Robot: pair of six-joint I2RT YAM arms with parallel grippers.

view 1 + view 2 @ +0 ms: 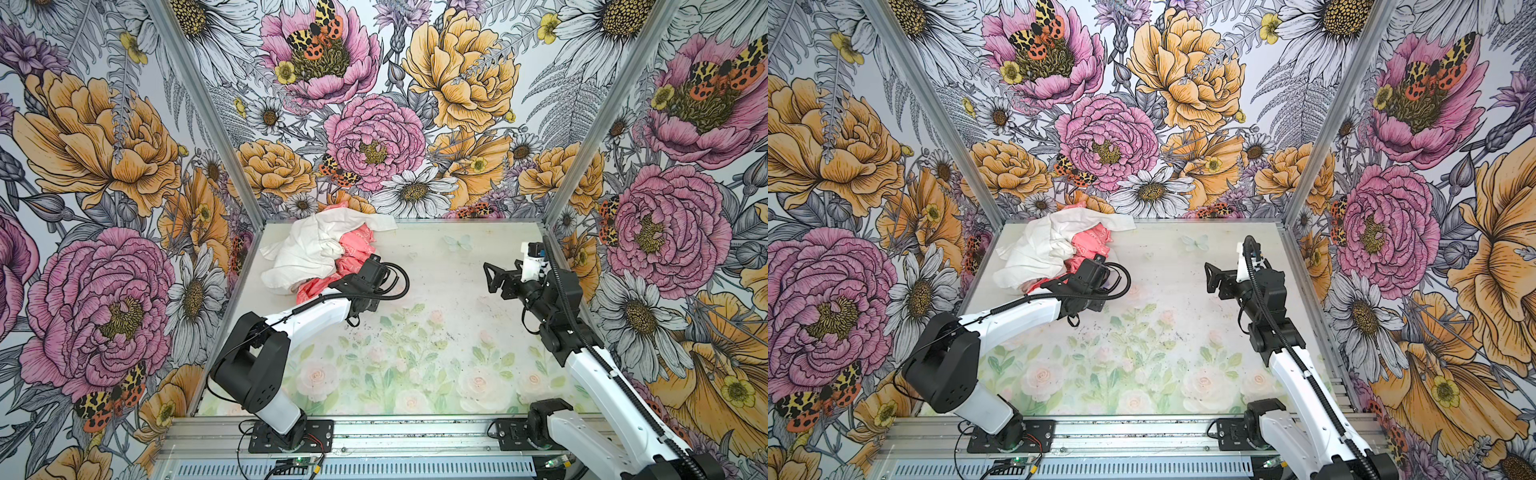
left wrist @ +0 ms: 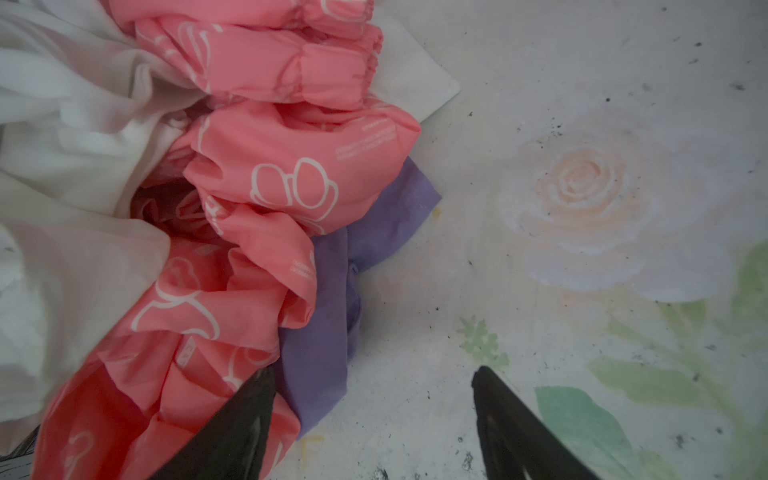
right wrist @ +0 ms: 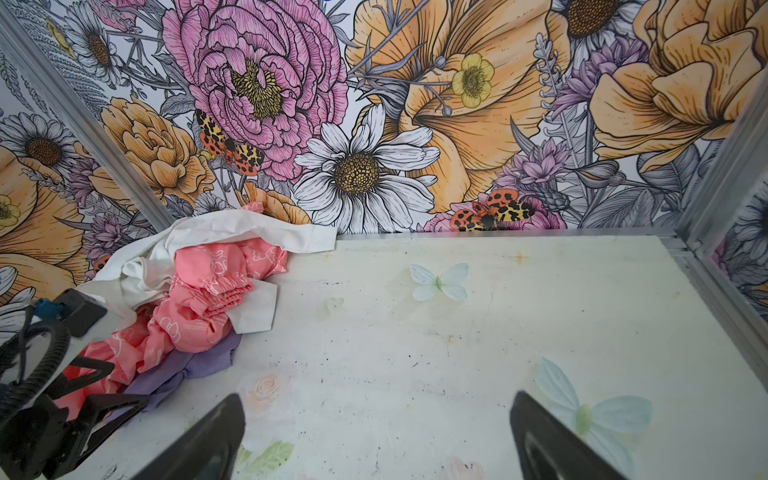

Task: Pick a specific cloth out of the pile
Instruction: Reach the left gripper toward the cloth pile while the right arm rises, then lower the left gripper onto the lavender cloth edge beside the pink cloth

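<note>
Left gripper [image 2: 374, 374], jaws apart, holds nothing; the cloth [image 2: 324, 332] lies partly between them, at 5 o'clock of the pile [image 1: 307, 249]. Right gripper [image 3: 374, 432] gapes empty.

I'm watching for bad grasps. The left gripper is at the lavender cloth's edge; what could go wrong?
The left gripper is open, one finger overlapping the pink cloth beside the lavender cloth: closing may pinch both. The lavender cloth runs under the pink one, so pulling could drag the pile along.
</note>
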